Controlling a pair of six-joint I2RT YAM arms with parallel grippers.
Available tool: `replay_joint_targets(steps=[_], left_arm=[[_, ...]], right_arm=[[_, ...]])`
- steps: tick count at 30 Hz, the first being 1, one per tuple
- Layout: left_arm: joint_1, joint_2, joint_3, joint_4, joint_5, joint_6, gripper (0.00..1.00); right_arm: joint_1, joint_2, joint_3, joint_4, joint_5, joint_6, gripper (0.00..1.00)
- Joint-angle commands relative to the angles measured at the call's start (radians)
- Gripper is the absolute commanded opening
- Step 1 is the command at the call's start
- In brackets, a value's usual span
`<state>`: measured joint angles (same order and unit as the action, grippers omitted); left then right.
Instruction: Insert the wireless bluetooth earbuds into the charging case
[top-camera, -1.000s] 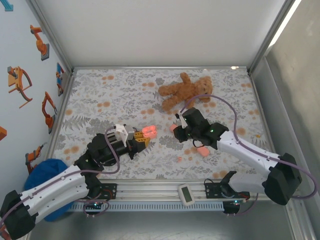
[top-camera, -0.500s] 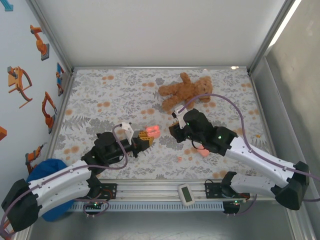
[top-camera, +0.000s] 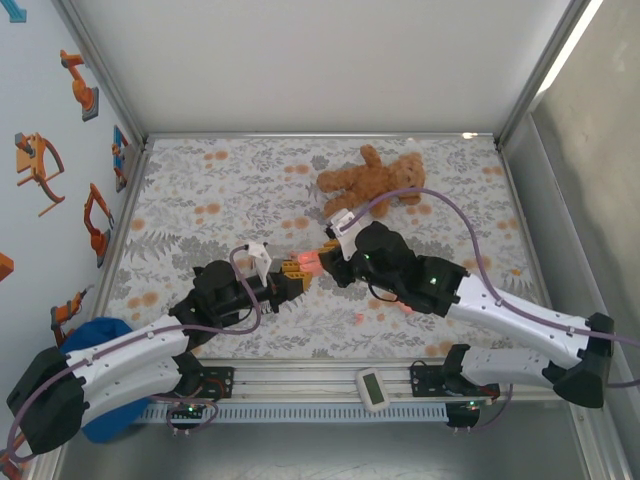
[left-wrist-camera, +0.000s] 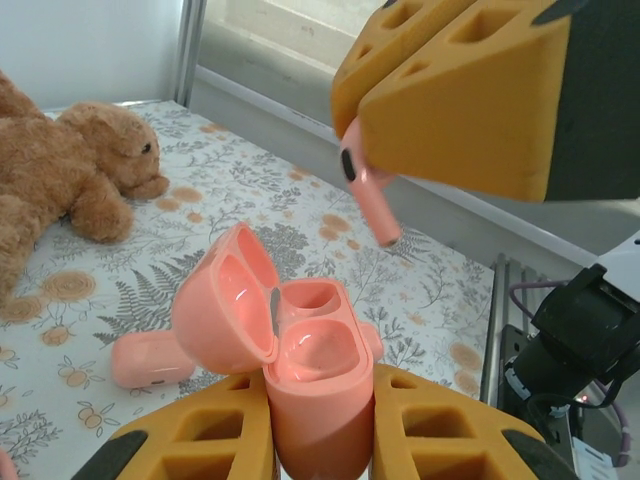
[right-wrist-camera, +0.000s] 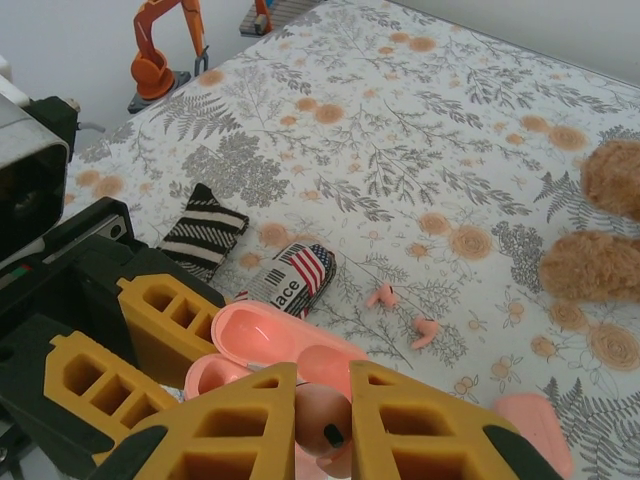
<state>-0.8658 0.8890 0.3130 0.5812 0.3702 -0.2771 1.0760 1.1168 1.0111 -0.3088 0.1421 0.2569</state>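
Table cover: a grey-and-orange floral-printed cloth spreads over the whole work surface.
Left gripper: we record the left gripper, with yellow latticed fingers, clamped on the lower body of the case and holding it upright above the cloth.
Case: a salmon-pink rounded plastic charging case, lid swung open to one side. Both wells that we can see are empty. From overhead it sits near the middle of the cloth, between the two arms.
Right gripper: the right gripper is closed on an earbud, which it pinches by the head.
Held earbud: a small salmon-pink stemmed earbud, stem pointing down and tilted. It hangs above the open case, near it but not touching.
Loose earbuds: we count two more tiny pink earbuds lying close together on the cloth beyond the case.
Spare case: a closed pink rounded case lies flat on the cloth near the held one.
Plush: a brown plush teddy bear lies on the far side of the cloth.
Sundries: a black-and-white striped fabric piece and a small flag-printed packet lie near each other on the cloth.
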Motion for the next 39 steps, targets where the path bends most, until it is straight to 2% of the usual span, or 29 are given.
replay_joint_targets(steps=[1,13,30,36,39], left_arm=[[-0.007,-0.006,0.032,0.049,0.03,-0.016,0.1],[-0.007,-0.029,0.028,0.049,0.026,-0.019,0.1],[-0.007,-0.047,0.028,0.041,0.014,-0.017,0.1],[-0.007,-0.047,0.028,0.04,0.014,-0.016,0.1],[-0.007,-0.046,0.028,0.04,0.018,-0.017,0.1]], right_arm=[[0.02,0.028,0.035,0.073,0.052,-0.026,0.16],[0.05,0.086,0.058,0.105,0.047,-0.037,0.16],[0.088,0.085,0.052,0.041,0.048,-0.01,0.17],[0.088,0.059,0.049,0.028,0.073,0.01,0.23],[0.088,0.048,0.058,0.027,0.077,0.012,0.31]])
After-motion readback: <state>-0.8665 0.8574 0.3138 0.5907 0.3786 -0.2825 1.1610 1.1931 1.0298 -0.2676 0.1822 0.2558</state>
